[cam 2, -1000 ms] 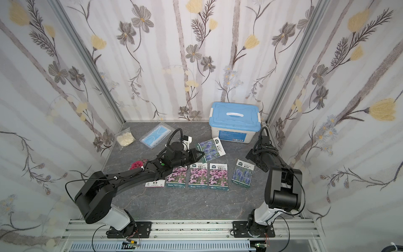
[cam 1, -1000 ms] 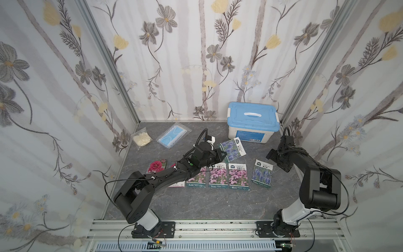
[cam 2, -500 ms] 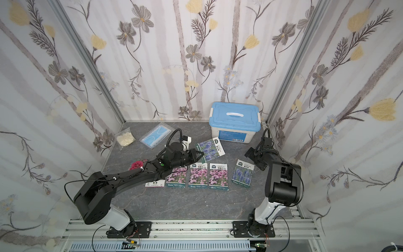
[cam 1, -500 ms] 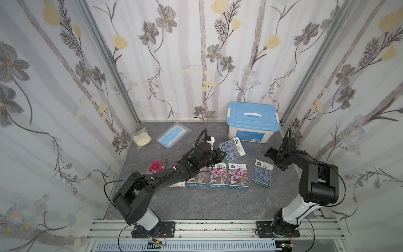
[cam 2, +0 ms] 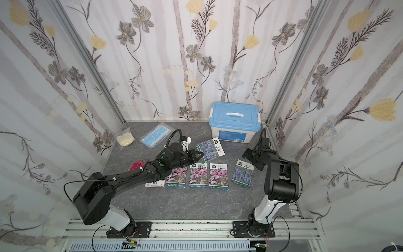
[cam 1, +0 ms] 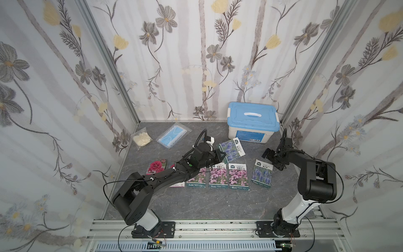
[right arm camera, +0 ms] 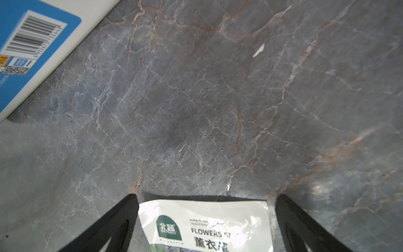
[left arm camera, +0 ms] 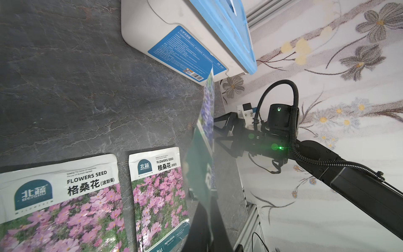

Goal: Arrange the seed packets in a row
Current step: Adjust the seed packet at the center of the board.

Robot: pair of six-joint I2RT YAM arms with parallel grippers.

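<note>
A lavender seed packet (cam 1: 231, 149) is pinched in the left gripper (cam 1: 221, 155) and held just far of the row of seed packets (cam 1: 218, 177) on the worktop (cam 1: 218, 203). The right gripper (right arm camera: 206, 197) is spread astride the rightmost packet (right arm camera: 207, 227).

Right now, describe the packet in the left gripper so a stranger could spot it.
Start at the blue-lidded box at the back. Just in front, the left gripper pinches the held packet, lavender-blue flowers. Unlike the flat lavender packet in the row, it is askew behind the pink packets.
</note>
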